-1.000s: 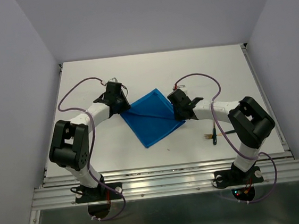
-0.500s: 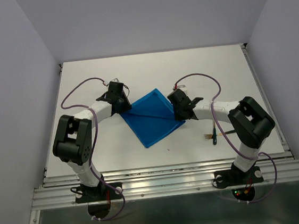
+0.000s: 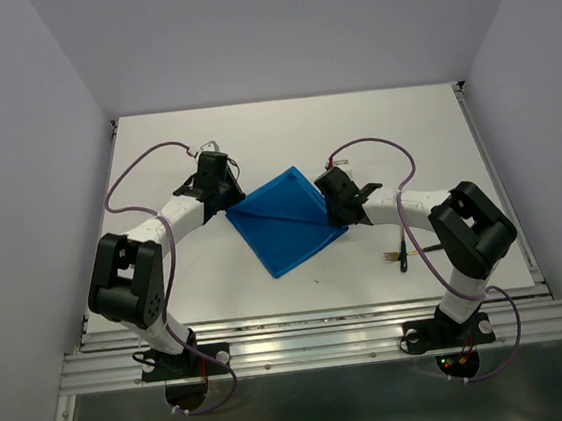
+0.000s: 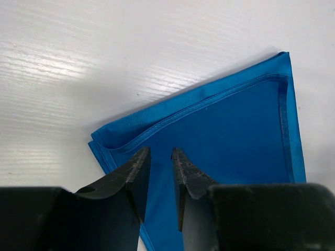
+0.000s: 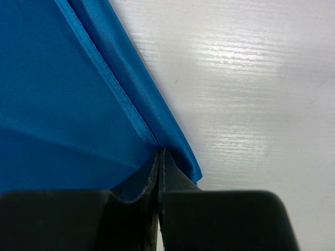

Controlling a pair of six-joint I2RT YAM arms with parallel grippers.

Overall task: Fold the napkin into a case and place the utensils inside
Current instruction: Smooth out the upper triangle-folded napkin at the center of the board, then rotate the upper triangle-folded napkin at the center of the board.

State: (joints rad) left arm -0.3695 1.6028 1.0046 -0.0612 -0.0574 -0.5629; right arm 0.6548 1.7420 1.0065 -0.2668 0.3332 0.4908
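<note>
A blue napkin (image 3: 282,220) lies folded flat at the middle of a white table (image 3: 403,127). My left gripper (image 4: 158,157) is over the napkin's left corner, jaws slightly parted and holding nothing. My right gripper (image 5: 159,157) is clenched on the napkin's right edge. The fork and spoon (image 3: 398,255) lie together, apart from the cloth, off to its right.

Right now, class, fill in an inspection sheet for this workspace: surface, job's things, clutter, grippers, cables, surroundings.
Surface: white table, no spills seen.
Job's things: blue napkin folded flat mid-table; utensils lying to its right, apart from it.
Clutter: nothing seen.
Grippers: left gripper slightly open over the napkin's left corner; right gripper shut on its right side.
Cables: purple cables looping above both arms.
Surroundings: pale walls on three sides; metal rail at the near edge.
</note>
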